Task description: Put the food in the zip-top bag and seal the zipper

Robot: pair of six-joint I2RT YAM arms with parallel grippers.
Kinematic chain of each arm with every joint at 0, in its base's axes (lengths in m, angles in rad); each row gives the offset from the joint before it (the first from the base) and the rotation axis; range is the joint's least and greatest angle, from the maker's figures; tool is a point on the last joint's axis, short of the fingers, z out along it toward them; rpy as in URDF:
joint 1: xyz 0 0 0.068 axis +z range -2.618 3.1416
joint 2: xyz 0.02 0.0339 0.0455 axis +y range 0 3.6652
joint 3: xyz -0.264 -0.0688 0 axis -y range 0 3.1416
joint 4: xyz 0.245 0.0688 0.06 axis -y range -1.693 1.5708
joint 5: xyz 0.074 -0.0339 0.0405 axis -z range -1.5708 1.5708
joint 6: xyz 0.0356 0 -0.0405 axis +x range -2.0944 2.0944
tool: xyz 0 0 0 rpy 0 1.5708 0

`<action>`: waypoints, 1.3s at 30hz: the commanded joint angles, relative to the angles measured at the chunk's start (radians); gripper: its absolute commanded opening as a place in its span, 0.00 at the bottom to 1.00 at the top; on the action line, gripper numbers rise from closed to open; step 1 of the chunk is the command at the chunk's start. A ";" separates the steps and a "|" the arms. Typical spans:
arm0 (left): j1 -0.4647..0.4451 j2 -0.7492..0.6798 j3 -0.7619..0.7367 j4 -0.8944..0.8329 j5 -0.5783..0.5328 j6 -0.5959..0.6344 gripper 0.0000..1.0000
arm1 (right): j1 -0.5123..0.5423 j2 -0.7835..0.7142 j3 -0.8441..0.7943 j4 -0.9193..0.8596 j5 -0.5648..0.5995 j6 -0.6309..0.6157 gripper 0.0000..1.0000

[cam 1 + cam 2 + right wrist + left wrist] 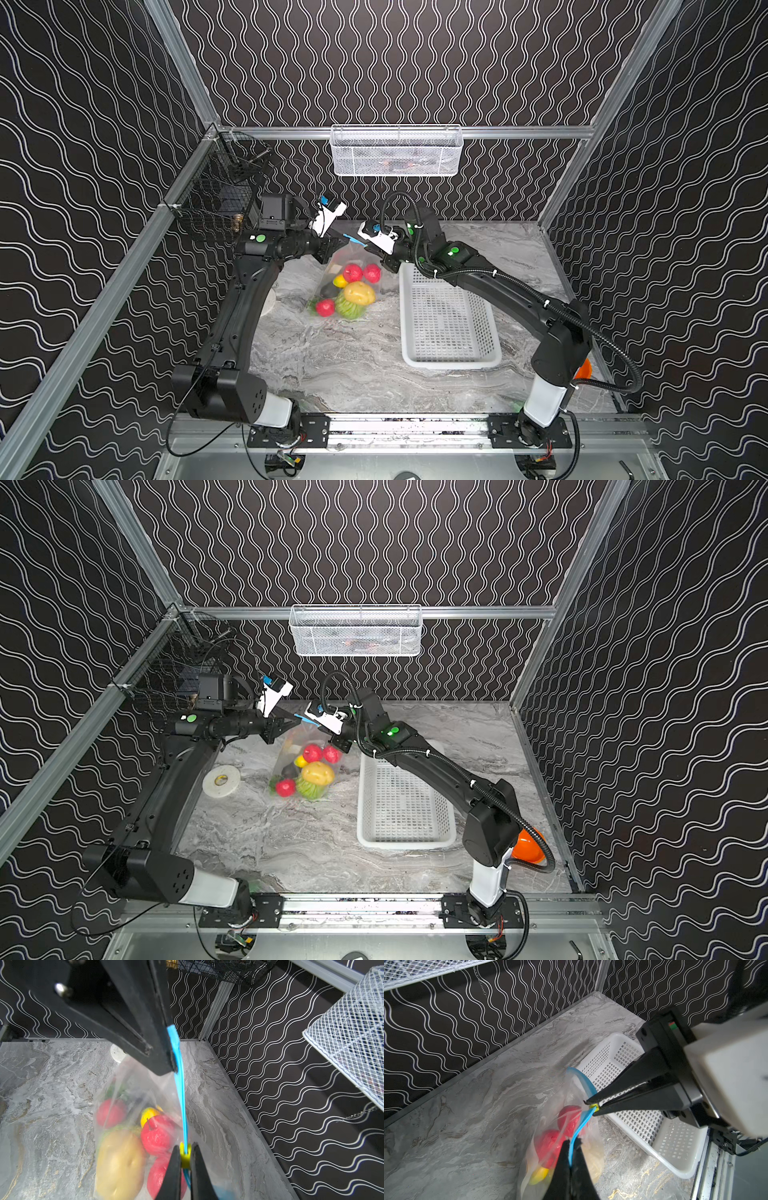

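So our left gripper (572,1142) pinches the crinkly clear bag's (135,1080) thin blue zipper strip (582,1126), right gripper (185,1146) its yellow slider (185,1159).

The walls (415,62) are patterned black with white wavy lines. The table (353,374) is marbled grey. The zip-top bag (330,266) is clear; its zipper (182,1095) is light blue and the slider (185,1157) yellow. Among the food (311,771), 3 fruits (352,273) are coloured red, 1 piece (359,292) yellow-orange, and the cabbage (349,308) green with paler stripes. The perforated basket (451,363) is white.
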 commanded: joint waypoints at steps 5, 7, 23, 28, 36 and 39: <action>0.002 -0.003 0.040 0.028 -0.102 -0.013 0.00 | 0.000 -0.022 -0.027 -0.029 0.041 -0.004 0.00; 0.002 -0.002 0.045 0.025 -0.119 -0.016 0.00 | -0.001 -0.023 -0.026 -0.033 0.044 -0.007 0.00; 0.023 0.003 0.075 0.029 -0.228 -0.066 0.00 | -0.001 -0.018 -0.009 -0.054 0.074 -0.016 0.01; 0.070 0.019 0.106 0.015 -0.171 -0.109 0.00 | -0.005 -0.025 -0.013 -0.061 0.091 -0.018 0.02; 0.105 0.039 0.142 0.006 -0.153 -0.138 0.00 | -0.014 -0.035 -0.010 -0.082 0.117 -0.014 0.02; 0.106 0.043 0.146 0.010 -0.150 -0.145 0.00 | -0.017 -0.036 -0.011 -0.088 0.129 -0.011 0.02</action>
